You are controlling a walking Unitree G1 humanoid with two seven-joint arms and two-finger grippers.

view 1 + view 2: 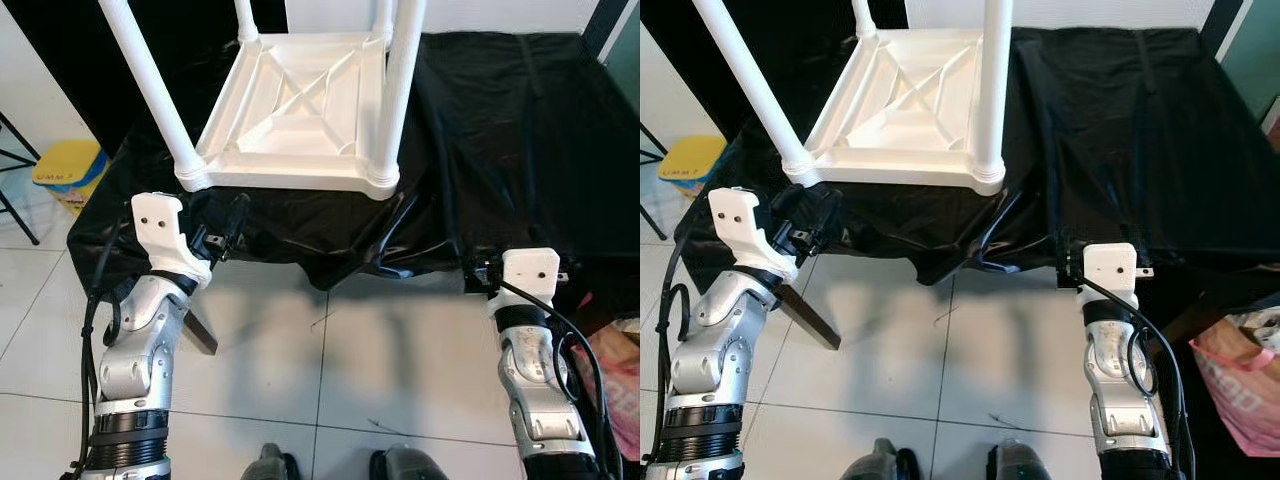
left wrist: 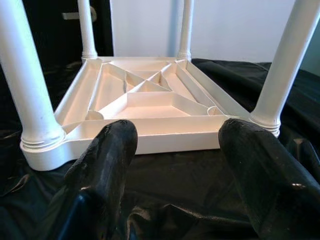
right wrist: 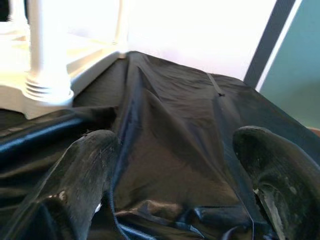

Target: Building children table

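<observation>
A white plastic children's table (image 1: 290, 178) lies upside down on a black cloth (image 1: 500, 130), with its white legs (image 1: 150, 90) pointing up. My left gripper (image 1: 225, 238) is open just in front of the table's near left corner, not touching it. In the left wrist view, the two black fingers (image 2: 107, 160) frame the table's front rim (image 2: 150, 140) with nothing between them. My right gripper (image 3: 180, 140) is open over the cloth's front edge, to the right of the near right leg (image 3: 47, 50).
The cloth covers a low surface and hangs over its front edge, with a brown leg (image 1: 200, 332) showing beneath. A yellow object (image 1: 65, 170) sits on the tiled floor at far left. A pink bag (image 1: 620, 370) is at far right.
</observation>
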